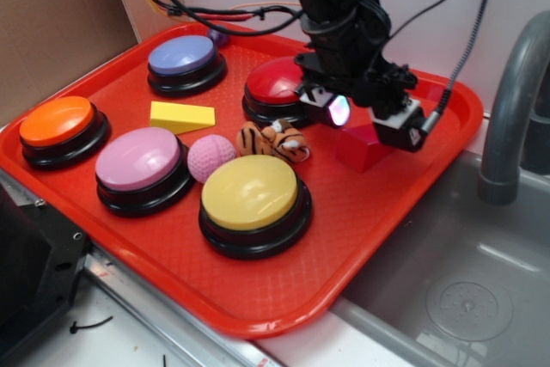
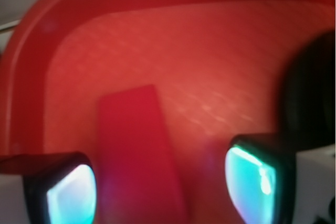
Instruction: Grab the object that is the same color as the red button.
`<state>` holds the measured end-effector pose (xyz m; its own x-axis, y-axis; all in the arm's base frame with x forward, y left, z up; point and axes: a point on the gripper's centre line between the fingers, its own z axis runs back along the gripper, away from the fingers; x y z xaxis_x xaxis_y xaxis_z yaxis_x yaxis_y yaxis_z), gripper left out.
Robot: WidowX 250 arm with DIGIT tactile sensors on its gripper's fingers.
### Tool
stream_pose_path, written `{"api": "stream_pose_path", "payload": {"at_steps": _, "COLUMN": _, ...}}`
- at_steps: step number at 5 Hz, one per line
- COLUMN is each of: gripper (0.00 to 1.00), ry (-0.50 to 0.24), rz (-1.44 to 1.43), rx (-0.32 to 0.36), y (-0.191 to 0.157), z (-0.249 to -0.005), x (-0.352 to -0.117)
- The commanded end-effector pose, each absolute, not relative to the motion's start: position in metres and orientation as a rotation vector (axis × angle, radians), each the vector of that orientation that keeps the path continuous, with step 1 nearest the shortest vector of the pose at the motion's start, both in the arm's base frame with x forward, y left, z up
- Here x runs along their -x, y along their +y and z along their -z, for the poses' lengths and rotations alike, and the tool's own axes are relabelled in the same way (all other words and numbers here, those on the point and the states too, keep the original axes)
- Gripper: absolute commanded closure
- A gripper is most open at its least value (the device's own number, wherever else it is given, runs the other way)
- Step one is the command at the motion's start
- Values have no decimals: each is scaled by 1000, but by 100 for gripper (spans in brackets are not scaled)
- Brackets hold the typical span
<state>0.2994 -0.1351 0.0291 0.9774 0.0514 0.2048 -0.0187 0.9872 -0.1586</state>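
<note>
Fingers (image 2: 71, 195) of the gripper (image 1: 371, 119) stand spread wide, one glowing pad on each side of the red wedge block (image 2: 139, 150), and neither pad appears to touch it; nothing is held. In the wrist view the block runs up between the pads but sits nearer the left-hand one, with a broad stretch of bare tray (image 2: 220, 66) between it and the other pad. In the exterior view the block (image 1: 361, 149) lies on the tray just right of the red button (image 1: 273, 85), near the tray's far right rim, with the gripper low over it. The likely trouble is this off-centre alignment: closing now, the nearer pad would probably meet the block first and push or twist it across the tray before the other arrives. The sloped faces of the wedge could also let it squirt out of a pinch. The button's black base (image 2: 310, 103) sits close beside the right-hand finger, so a sideways correction might bump it.
</note>
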Motion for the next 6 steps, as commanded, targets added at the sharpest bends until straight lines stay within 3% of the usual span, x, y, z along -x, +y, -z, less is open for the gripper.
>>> {"api": "stream_pose_path", "payload": {"at_steps": 1, "gripper": 0, "ry": -221, "rz": -26, "rx": 179, "y": -145, "z": -32, "x": -305}}
{"api": "stream_pose_path", "payload": {"at_steps": 2, "gripper": 81, "ry": -203, "rz": -47, "rx": 162, "y": -142, "z": -27, "x": -305}}
{"api": "stream_pose_path", "payload": {"at_steps": 3, "gripper": 100, "ry": -201, "rz": -66, "rx": 122, "y": -141, "z": -28, "x": -304}}
{"api": "stream_pose_path", "payload": {"at_steps": 4, "gripper": 100, "ry": -188, "rz": -62, "rx": 109, "y": -140, "z": -29, "x": -303}}
{"api": "stream_pose_path", "payload": {"at_steps": 5, "gripper": 100, "ry": -163, "rz": -64, "rx": 85, "y": -133, "z": -55, "x": -306}}
{"api": "stream_pose_path", "payload": {"at_steps": 6, "gripper": 100, "ry": -182, "rz": -68, "rx": 83, "y": -123, "z": -99, "x": -307}}
